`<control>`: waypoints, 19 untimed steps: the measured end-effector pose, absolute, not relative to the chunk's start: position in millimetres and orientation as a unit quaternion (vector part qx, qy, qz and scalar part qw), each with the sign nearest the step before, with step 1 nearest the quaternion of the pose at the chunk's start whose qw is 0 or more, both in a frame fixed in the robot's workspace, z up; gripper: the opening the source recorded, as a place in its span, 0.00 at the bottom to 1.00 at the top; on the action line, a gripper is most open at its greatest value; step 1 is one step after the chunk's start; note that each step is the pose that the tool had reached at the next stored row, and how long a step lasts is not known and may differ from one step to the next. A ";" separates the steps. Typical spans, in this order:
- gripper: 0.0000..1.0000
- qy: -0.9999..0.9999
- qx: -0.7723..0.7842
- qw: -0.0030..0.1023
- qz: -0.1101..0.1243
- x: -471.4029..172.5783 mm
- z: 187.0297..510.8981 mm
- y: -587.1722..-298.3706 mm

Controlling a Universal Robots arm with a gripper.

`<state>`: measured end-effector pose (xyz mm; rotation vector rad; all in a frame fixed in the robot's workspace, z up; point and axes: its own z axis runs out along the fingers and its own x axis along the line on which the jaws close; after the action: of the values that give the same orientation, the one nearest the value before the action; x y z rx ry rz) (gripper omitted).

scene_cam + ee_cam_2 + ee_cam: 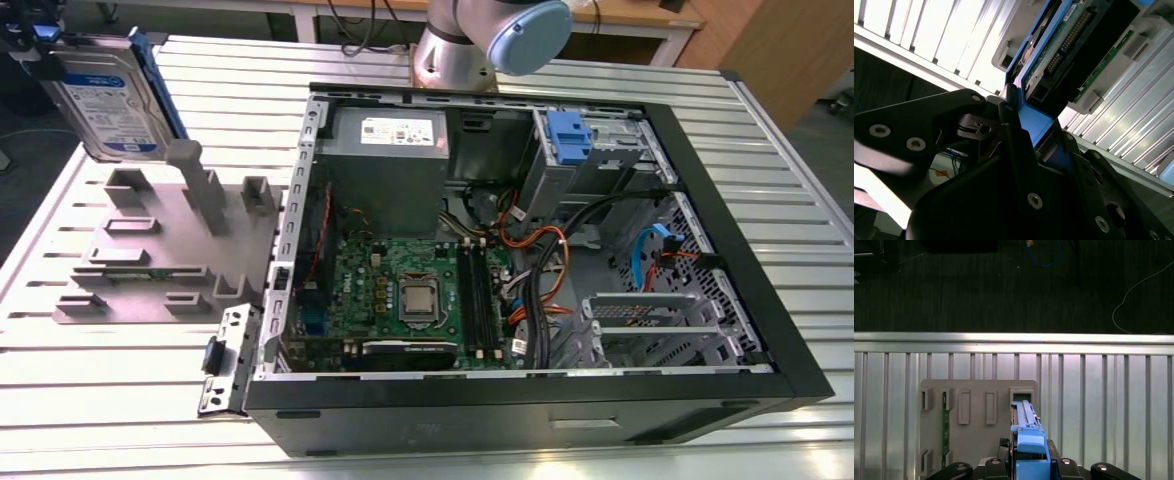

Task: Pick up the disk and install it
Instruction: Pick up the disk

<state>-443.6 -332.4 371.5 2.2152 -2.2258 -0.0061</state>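
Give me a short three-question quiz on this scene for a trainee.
1. True or false: the disk sits inside the computer case.
2. What is the claw shut on? A) a loose cable B) the disk's blue rail C) a screwdriver
3. Fill in: the grey holder stands to the exterior view's ____ of the case.
Key: 1 false, it is held upright outside the case; 2 B; 3 left.
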 end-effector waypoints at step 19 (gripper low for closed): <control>0.36 -0.709 0.705 0.003 0.000 -443.6 376.7 -332.4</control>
<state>-443.6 -332.4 376.7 2.2120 -2.2230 0.0010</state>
